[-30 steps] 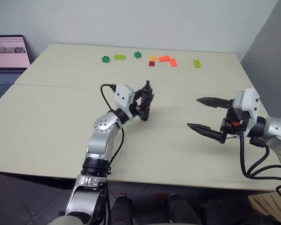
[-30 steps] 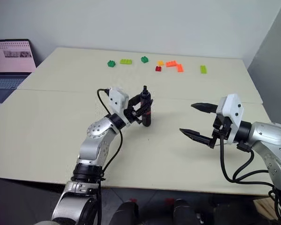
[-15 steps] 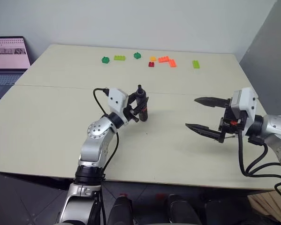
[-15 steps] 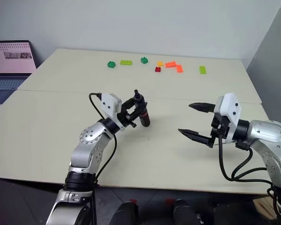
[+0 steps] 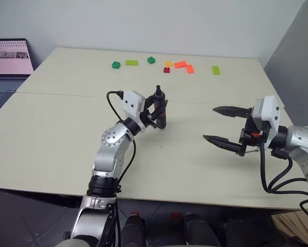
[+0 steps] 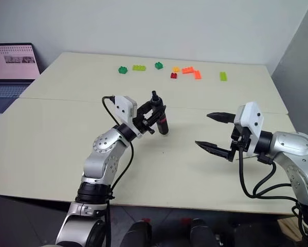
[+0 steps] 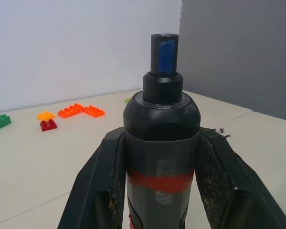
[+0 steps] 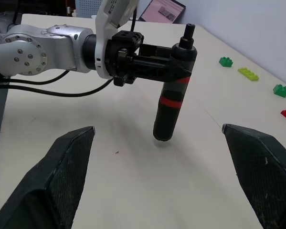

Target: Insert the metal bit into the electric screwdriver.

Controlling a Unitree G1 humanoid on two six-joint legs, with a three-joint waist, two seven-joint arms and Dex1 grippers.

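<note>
Left gripper [image 5: 158, 112] pinches the screwdriver [image 5: 161, 109] upright well above the table [image 5: 56, 134], much as a second ago, its lower end cut off in the left wrist view but whole in the right wrist view, while the right gripper [image 5: 219, 125] hangs spread wide nearby.

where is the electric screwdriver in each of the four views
Left eye view: electric screwdriver upright, left of centre, clamped in the left gripper.
Right eye view: same spot, near centre.
Left wrist view: centre, close up, blue tip up.
Right wrist view: upper centre, above the table.
Shared landmark: the red brick, beyond it.
</note>
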